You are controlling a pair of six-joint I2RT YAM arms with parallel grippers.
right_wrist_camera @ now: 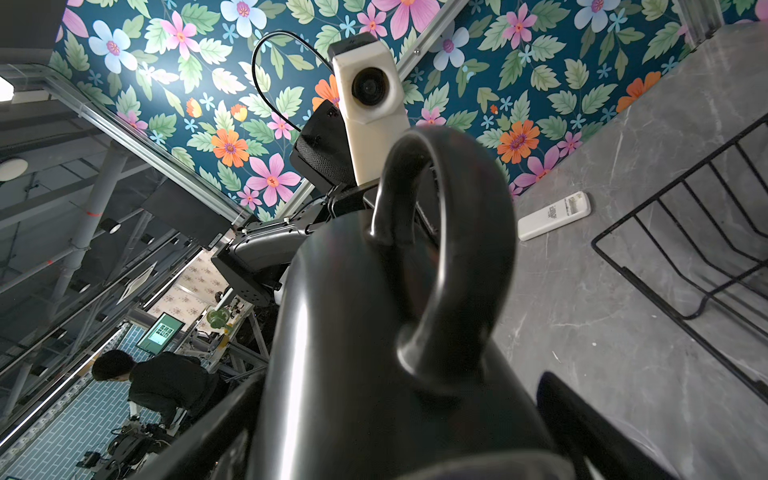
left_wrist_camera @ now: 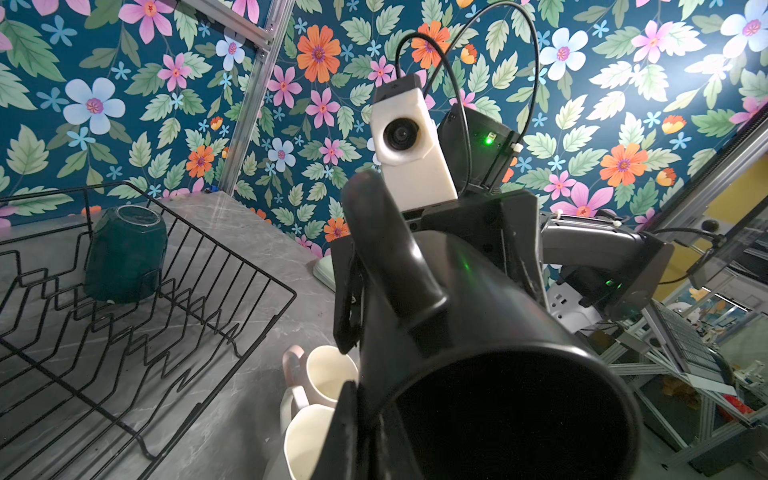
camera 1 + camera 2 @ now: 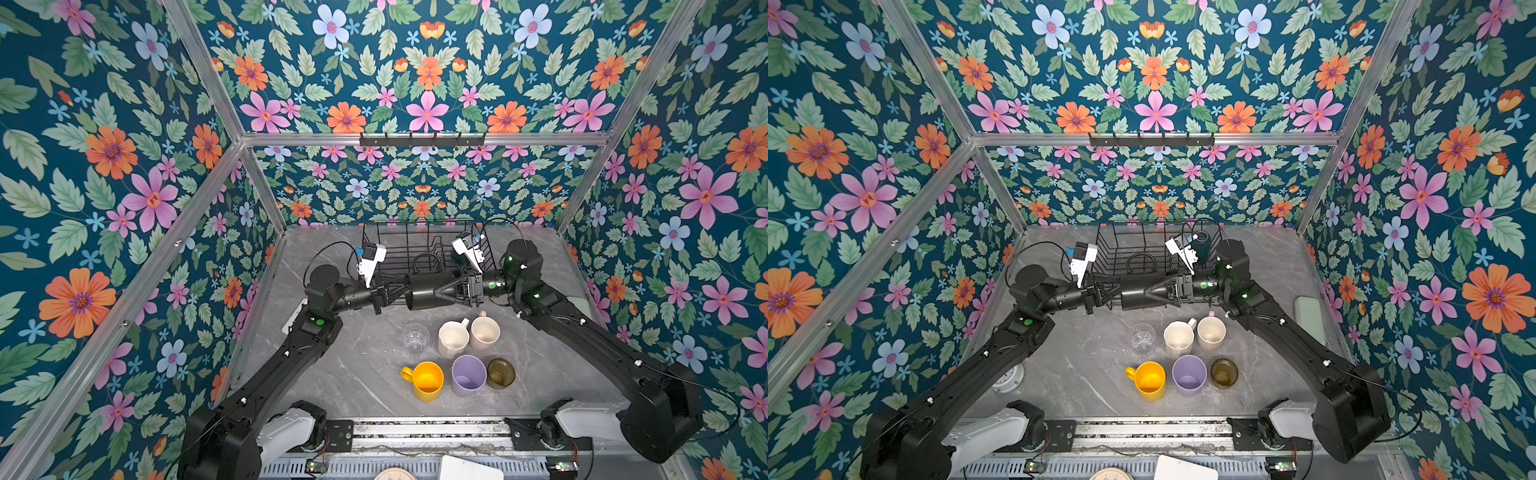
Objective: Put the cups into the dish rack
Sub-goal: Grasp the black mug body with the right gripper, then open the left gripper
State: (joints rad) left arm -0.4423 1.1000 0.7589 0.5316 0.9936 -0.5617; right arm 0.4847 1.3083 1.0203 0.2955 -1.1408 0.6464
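The black mug [image 3: 428, 291] lies sideways just before the rack [image 3: 415, 249], mouth toward the left gripper [image 3: 397, 293], which pinches its rim; the right gripper [image 3: 440, 292] straddles its base, spread wide.

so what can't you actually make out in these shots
- Left gripper: its fingertips hidden by the black mug in both top views.
- Right gripper: contact with the mug is unclear, black on black.
- Green mug in the rack: mostly hidden by the right wrist camera in a top view.
- Clear glass: contents too faint.
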